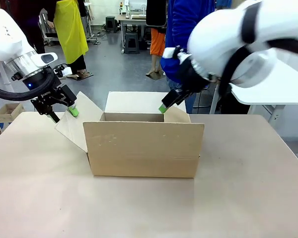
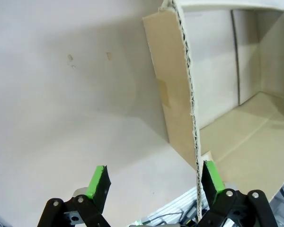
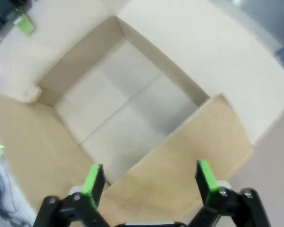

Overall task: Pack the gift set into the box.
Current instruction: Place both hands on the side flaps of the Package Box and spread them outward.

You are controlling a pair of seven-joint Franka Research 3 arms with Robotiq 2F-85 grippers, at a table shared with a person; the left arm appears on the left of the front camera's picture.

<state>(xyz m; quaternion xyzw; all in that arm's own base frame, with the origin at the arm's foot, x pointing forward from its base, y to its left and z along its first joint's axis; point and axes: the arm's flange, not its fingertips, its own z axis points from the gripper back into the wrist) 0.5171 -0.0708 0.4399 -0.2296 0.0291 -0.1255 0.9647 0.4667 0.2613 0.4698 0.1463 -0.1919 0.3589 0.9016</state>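
Observation:
The box (image 1: 144, 148), a large brown carton, stands in the middle of the table with its flaps open. Its floor (image 3: 118, 118) is bare. My left gripper (image 1: 63, 114) is open at the box's left flap (image 1: 77, 121). In the left wrist view the flap's corrugated edge (image 2: 191, 109) runs between the open fingers, close to the right pad (image 2: 212, 176), with the left gripper (image 2: 155, 180) astride it. My right gripper (image 1: 165, 106) hangs open over the box's back right corner. From the right wrist view, the right gripper (image 3: 148, 179) looks down into the box above a flap (image 3: 189, 156).
A person in blue (image 1: 184, 25) stands just behind the box. A small carton (image 1: 7, 111) sits off the table at the left, and a white table (image 1: 283, 84) is at the right. The tan table (image 1: 238, 193) has room in front and to the right.

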